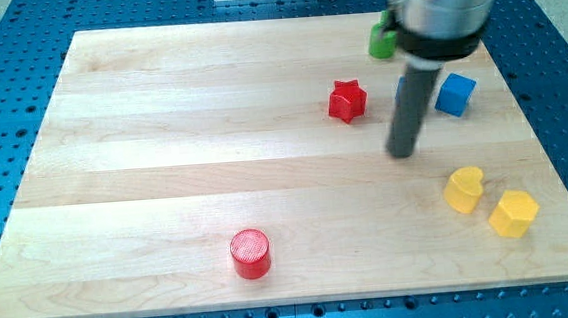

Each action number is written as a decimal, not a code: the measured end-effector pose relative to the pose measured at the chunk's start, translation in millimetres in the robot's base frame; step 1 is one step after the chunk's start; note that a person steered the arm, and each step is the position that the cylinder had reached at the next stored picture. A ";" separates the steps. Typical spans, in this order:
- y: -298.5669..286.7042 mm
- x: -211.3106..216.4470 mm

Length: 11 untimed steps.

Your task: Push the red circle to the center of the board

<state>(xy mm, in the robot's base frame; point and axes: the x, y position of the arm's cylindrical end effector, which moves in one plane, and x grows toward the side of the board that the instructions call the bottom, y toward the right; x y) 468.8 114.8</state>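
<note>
The red circle (251, 254) sits near the view's bottom, a little left of the middle of the wooden board (162, 137). My tip (402, 154) is on the board at the view's right, far up and to the right of the red circle. It stands just right of and below the red star (347, 100), left of the blue cube (455, 95), and above and left of the yellow heart (464, 189).
A yellow hexagon (513, 213) lies at the view's lower right. A green block (383, 38) sits near the top right, partly hidden by the arm. A second blue block is mostly hidden behind the rod. Blue perforated table surrounds the board.
</note>
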 end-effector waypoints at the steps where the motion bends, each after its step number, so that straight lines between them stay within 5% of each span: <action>1: -61.2 23.5; 2: -56.3 121.9; 3: -98.6 149.5; 4: -143.1 104.1; 6: -181.7 121.6; 8: -221.6 39.9; 9: -280.4 64.2; 11: -211.3 -28.5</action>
